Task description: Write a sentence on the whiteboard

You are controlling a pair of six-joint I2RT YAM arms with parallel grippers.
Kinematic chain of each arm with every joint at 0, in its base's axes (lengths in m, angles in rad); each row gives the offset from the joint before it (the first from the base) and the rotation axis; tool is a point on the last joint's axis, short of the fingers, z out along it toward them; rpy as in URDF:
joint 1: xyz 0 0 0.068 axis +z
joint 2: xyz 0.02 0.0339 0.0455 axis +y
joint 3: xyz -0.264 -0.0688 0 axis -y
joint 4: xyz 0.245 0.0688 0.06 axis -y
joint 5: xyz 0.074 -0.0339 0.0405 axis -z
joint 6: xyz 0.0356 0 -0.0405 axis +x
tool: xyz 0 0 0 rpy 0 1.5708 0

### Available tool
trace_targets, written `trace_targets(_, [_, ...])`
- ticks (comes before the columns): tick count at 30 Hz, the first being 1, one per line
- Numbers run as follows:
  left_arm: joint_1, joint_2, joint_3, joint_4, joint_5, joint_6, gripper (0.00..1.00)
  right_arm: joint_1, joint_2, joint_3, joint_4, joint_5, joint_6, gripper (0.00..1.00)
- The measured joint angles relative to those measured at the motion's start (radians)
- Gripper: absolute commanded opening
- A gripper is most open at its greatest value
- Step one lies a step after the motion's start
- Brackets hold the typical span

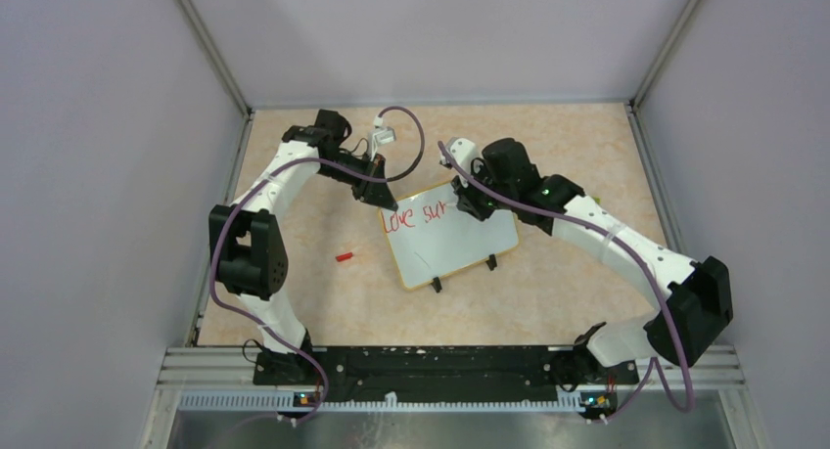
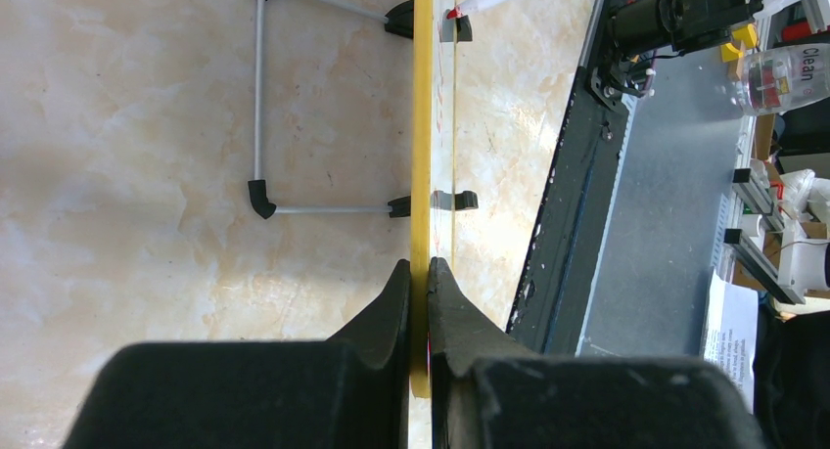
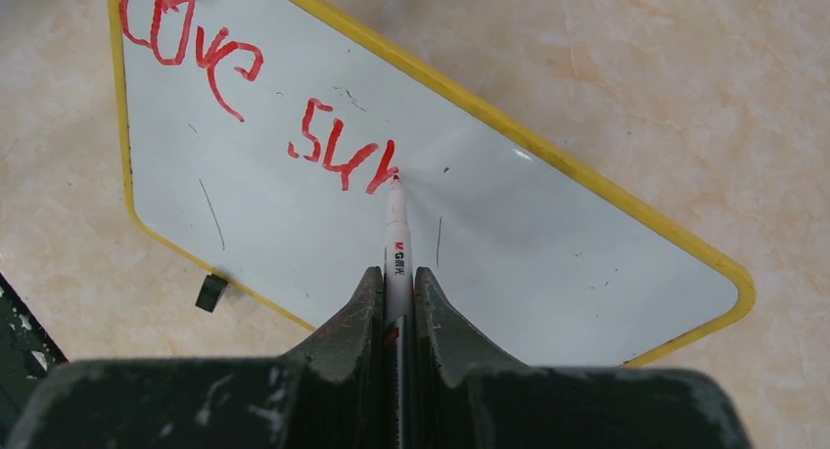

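- Near the middle of the tan table, the whiteboard sits skewed, with its two black clip feet on the side toward the arm bases.
- The left gripper has its fingers pinched tight on the board's yellow rim at the far left corner. The thin edge runs straight between them.
- The right gripper is closed around a white marker, with the barrel squeezed between both fingers. The red tip touches the glossy white surface.
- The sentence reads "Love sur" in red along the board's far edge, and the marker tip rests at the end of the last stroke.
- Below the writing, the white surface carries a few faint dark marks.
- A small red piece lies on the table left of the board, apart from it — too small for me to say what it is.
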Motion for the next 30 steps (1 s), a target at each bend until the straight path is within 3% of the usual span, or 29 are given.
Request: trace_targets(30, [0.0, -0.002, -0.004, 0.005, -0.001, 0.0, 0.0, 0.0, -0.005, -0.033, 0.022, 0.024, -0.016, 0.0])
